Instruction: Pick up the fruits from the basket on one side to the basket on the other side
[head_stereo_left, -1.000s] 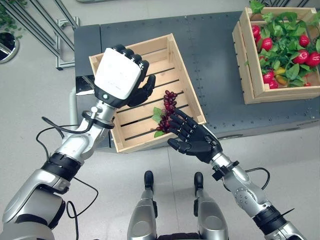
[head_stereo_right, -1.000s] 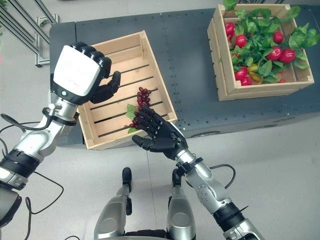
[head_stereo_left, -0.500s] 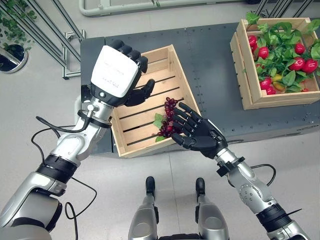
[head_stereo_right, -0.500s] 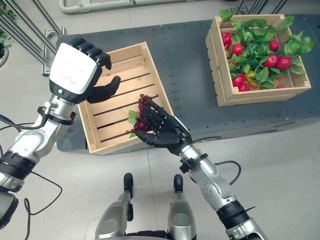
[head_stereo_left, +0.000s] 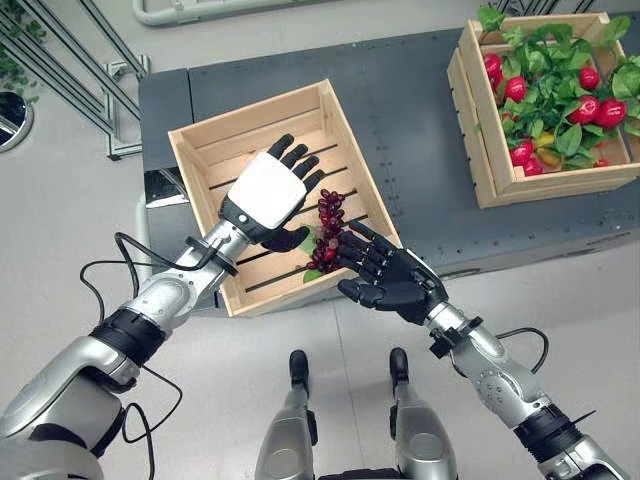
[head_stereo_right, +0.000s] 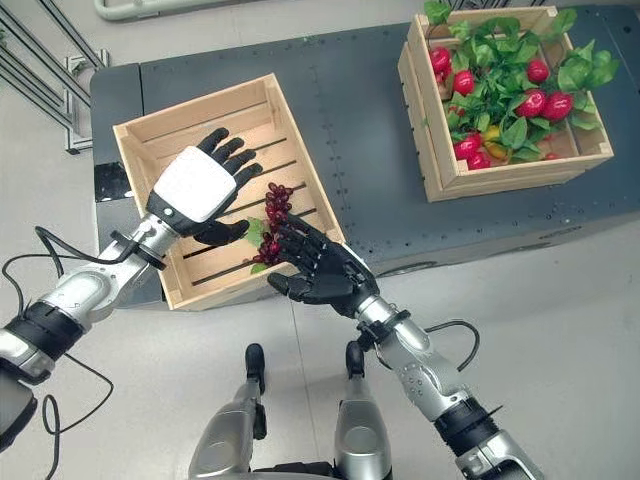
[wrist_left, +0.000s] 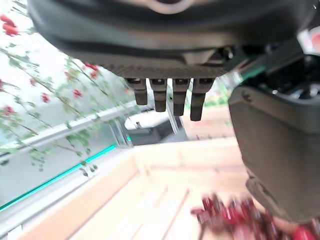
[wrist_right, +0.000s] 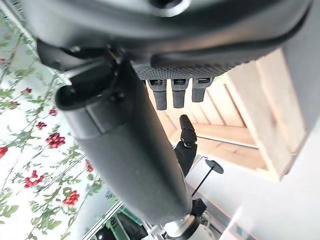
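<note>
Wooden crates number two; one grape bunch (head_stereo_left: 325, 225) lies between spread left hand (head_stereo_left: 268, 193) and right hand (head_stereo_left: 392, 280)

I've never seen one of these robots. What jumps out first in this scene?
Two dark robot hands meet over a pale wooden crate on a dark table: the left hand, with its white back, and the right hand, both with fingers spread. Between them lies a bunch of dark red grapes in the crate. At the table's far right, a second crate brims with green leaves and red fruit.
</note>
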